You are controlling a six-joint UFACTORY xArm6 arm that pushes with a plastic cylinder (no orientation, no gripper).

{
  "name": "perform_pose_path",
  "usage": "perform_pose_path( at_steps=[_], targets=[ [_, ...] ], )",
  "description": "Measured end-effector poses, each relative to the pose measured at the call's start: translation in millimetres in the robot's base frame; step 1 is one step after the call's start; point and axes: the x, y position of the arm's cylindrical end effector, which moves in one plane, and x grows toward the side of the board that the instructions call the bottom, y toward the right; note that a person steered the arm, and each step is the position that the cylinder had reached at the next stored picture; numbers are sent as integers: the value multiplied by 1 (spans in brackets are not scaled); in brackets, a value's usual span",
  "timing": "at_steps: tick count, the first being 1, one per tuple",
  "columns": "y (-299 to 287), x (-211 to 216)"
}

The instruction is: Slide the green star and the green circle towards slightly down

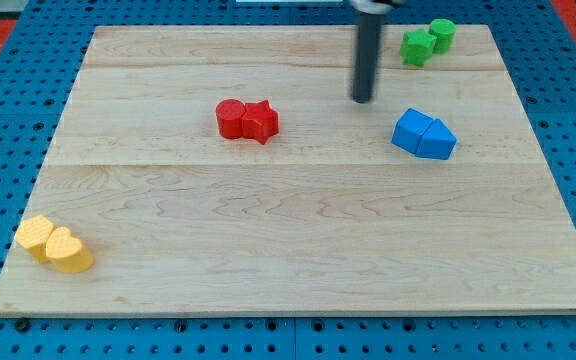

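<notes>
The green star (417, 46) and the green circle (442, 34) sit touching each other near the board's top right corner, the circle to the star's upper right. My dark rod comes down from the view's top; my tip (364, 99) rests on the board to the lower left of the green star, apart from it by roughly a block's width.
A red circle (231, 118) and a red star (260, 121) touch left of my tip. A blue cube (411, 130) and a blue triangle (437, 139) touch to its lower right. Two yellow blocks (55, 244) lie at the wooden board's (288, 230) bottom left.
</notes>
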Motion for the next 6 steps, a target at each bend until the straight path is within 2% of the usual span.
perform_pose_path(
  at_steps=[1, 2, 3, 4, 6],
  targets=[
    [131, -29],
    [178, -103],
    [140, -154],
    [106, -150],
    [31, -112]
  ],
)
